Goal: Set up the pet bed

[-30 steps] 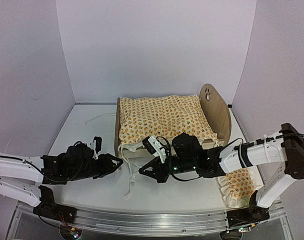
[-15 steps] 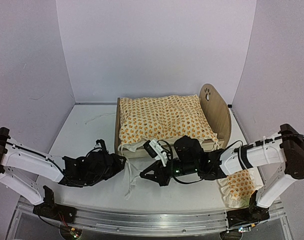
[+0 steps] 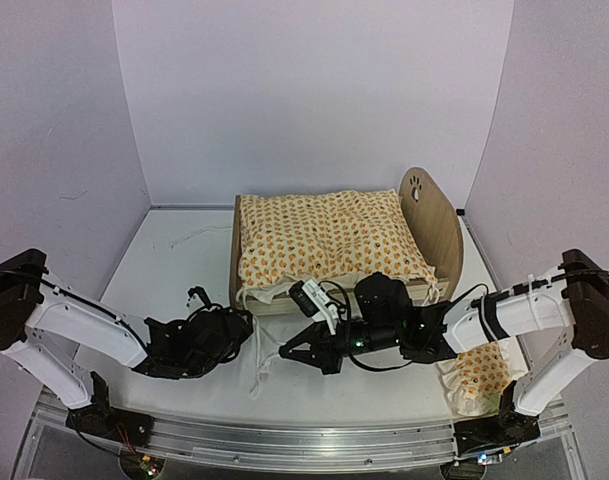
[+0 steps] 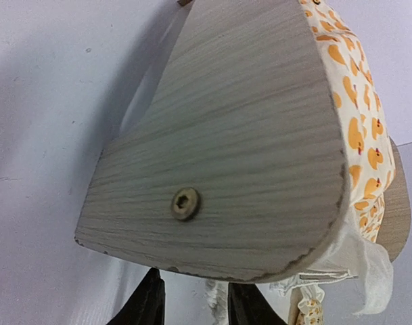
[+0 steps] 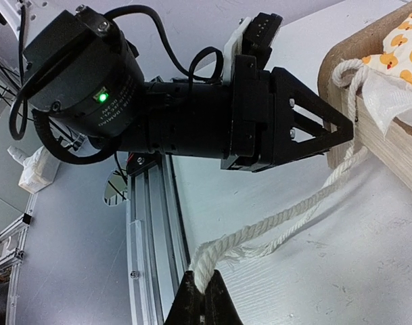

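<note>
The pet bed [image 3: 434, 225] stands at the back middle, light wood, an orange-patterned quilt [image 3: 324, 235] spread over it. My left gripper [image 3: 242, 325] is low at the bed's near-left corner. In the left wrist view the wooden end board [image 4: 246, 135] fills the frame, and the left gripper [image 4: 192, 298] is open beneath it, with a white rope [image 4: 216, 298] between its fingers. My right gripper [image 3: 286, 352] is shut on the same rope [image 5: 280, 220], which runs up to the bed corner [image 5: 388, 135]. The striped mattress is hidden.
A small matching ruffled pillow [image 3: 479, 375] lies at the near right, beside the right arm. A thin loose string [image 3: 199, 237] lies at the back left. An aluminium rail [image 3: 284, 445] runs along the near edge. Purple walls enclose three sides.
My left arm has swung in towards the bed's near-left corner, its elbow rising at the far left. The right gripper has slid slightly towards the near edge, still holding the rope.
</note>
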Action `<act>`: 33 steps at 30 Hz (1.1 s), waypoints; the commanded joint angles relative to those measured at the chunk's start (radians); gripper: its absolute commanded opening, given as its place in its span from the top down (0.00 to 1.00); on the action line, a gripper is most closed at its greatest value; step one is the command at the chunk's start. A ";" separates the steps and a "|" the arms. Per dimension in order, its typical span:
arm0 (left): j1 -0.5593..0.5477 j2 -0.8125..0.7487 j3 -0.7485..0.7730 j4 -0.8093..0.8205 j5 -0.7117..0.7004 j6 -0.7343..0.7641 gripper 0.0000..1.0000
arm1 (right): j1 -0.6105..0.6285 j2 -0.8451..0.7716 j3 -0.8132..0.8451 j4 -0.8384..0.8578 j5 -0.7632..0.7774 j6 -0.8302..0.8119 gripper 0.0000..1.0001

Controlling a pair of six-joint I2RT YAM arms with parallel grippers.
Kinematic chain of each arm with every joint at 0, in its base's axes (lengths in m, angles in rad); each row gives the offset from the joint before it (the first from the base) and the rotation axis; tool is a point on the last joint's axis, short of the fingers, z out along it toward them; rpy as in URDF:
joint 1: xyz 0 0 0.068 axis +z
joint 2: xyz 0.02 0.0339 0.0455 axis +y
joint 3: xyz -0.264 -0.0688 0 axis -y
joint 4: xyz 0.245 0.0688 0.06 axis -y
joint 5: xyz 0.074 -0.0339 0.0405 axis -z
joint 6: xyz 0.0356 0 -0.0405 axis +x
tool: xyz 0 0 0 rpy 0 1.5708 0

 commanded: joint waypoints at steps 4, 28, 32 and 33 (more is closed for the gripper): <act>-0.004 0.015 -0.015 0.191 -0.053 0.018 0.66 | 0.000 -0.055 -0.019 0.069 -0.037 0.010 1.00; 0.039 -0.026 -0.056 0.288 0.056 0.239 1.00 | -0.018 -0.048 0.053 -0.047 0.316 0.053 1.00; 0.034 -0.097 -0.087 0.288 0.115 0.340 1.00 | -0.025 0.047 0.161 -0.024 0.412 0.015 1.00; 0.034 -0.112 -0.097 0.288 0.118 0.357 1.00 | -0.027 0.063 0.176 -0.003 0.412 0.006 1.00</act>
